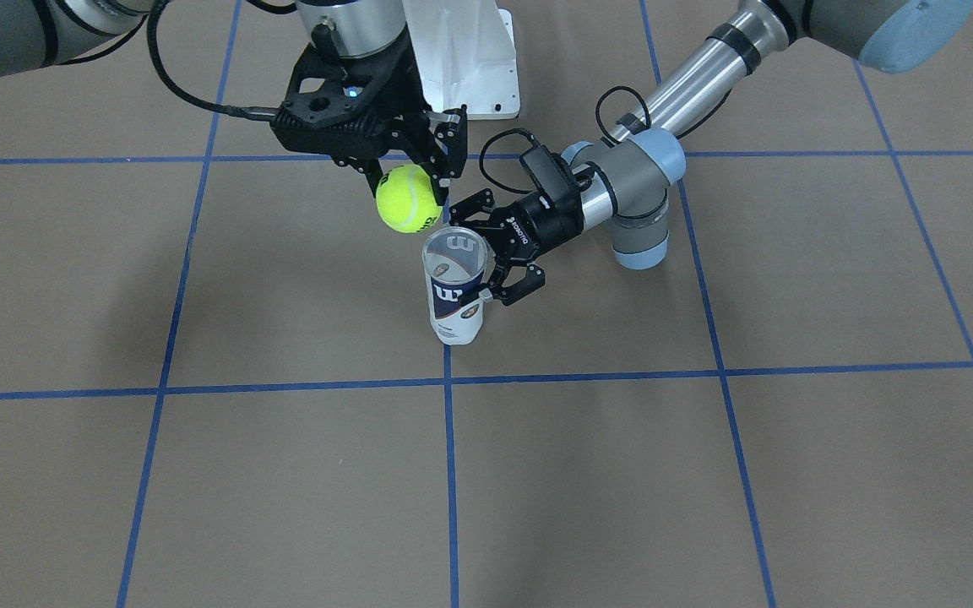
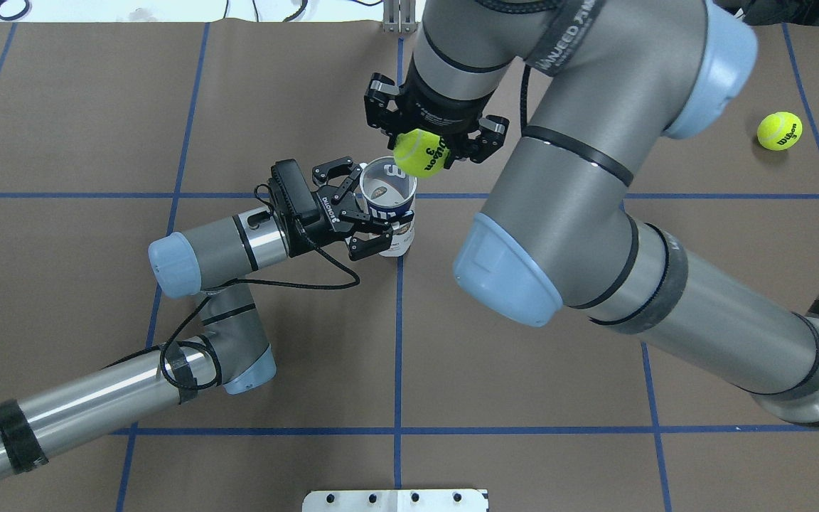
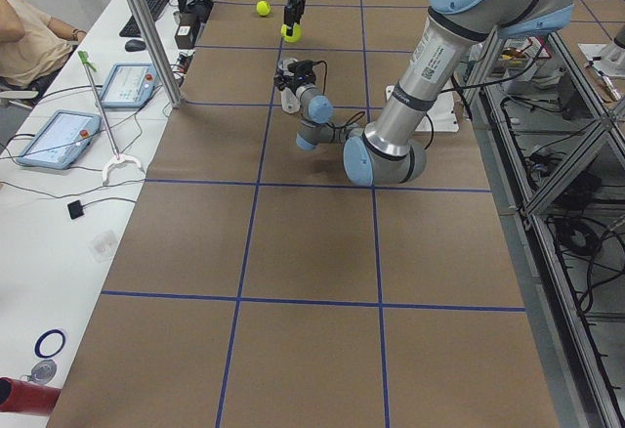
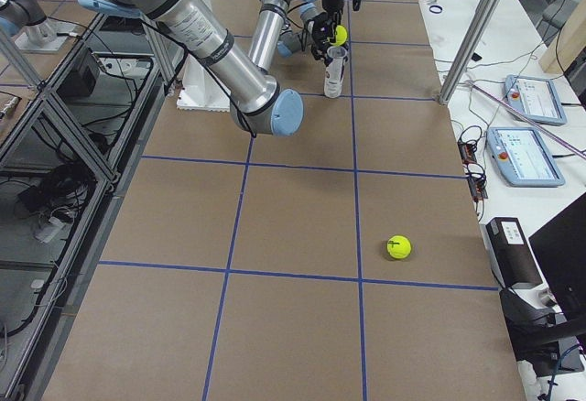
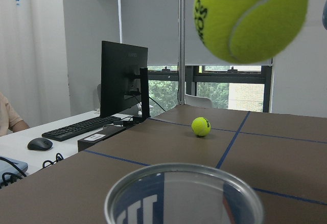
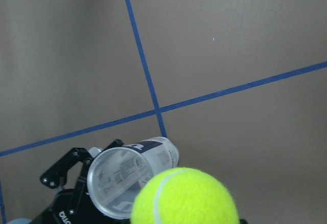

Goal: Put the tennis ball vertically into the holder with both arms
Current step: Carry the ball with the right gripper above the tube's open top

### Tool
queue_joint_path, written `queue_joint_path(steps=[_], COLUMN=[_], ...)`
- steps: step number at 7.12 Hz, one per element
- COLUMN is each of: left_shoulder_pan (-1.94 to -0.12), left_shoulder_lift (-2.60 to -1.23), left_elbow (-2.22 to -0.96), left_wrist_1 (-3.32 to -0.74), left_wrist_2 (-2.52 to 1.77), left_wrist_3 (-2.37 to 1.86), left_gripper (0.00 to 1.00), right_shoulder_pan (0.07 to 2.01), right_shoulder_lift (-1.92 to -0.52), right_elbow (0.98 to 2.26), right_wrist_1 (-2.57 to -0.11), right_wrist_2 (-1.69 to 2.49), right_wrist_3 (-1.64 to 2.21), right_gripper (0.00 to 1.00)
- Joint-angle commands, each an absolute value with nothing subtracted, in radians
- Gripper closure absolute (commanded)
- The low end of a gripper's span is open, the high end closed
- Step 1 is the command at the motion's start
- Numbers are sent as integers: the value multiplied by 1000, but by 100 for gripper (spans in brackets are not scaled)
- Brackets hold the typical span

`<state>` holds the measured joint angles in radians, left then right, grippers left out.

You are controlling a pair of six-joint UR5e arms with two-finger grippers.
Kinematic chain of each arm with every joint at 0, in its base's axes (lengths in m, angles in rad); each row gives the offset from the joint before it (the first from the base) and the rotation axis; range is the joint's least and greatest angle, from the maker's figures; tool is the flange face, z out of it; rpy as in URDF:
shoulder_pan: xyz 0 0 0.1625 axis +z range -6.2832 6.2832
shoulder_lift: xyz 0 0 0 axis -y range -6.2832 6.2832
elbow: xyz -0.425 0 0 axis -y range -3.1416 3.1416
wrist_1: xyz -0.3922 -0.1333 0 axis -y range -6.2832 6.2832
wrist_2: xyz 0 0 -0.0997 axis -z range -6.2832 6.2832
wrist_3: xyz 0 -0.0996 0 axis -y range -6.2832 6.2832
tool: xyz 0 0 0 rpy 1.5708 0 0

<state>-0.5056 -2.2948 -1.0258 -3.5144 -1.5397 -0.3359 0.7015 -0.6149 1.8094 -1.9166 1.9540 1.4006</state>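
Observation:
The holder [image 1: 455, 291] stands upright on the table with its mouth open upward; it also shows in the overhead view [image 2: 389, 206]. My left gripper [image 2: 372, 208] reaches in level from the side, with one finger on each side of the holder, shut on it. My right gripper [image 2: 434, 146] points down and is shut on the tennis ball [image 2: 420, 153]. The ball [image 1: 408, 198] hangs just above the holder's rim, a little off its centre. The right wrist view shows the ball [image 6: 185, 196] beside the holder's mouth [image 6: 122, 178].
A second tennis ball [image 2: 779, 131] lies on the brown mat at the far right, also seen in the right-side view [image 4: 397, 247]. The white pedestal base [image 1: 470, 59] stands behind the grippers. Blue tape lines cross the mat. Desks with tablets border the far edge.

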Motion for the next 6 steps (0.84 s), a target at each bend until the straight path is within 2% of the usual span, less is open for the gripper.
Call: queue_joint_path(steps=[1,3,4,5,6], left_shoulder_pan=[-505,-505,-502,-502,-502], left_shoulder_lift=[-2295,-2296,-2296,-2296,-2298], left_elbow=[-1025,-1025,-1025,-1026,-1026], left_wrist_1=[-3514,-3510,-3510,-3510,-3510], left_wrist_2=[-1540,-1540,-1540,-1540,-1540], left_wrist_3=[-336,-336,-336,-336,-336], left_gripper=[11,11,11,11,11], right_shoulder_pan=[672,655,647,637,623], right_shoulder_lift=[-591,-591,-591,-591,-591], right_elbow=[1766,1759,1759,1758,1753], right_wrist_1=[-1916,-1913,-1913,-1913,-1913], right_wrist_2=[1914,1895,1893,1881,1847], right_wrist_3=[1404,1404,1404,1404,1404], right_gripper=[100,99,68,46,17])
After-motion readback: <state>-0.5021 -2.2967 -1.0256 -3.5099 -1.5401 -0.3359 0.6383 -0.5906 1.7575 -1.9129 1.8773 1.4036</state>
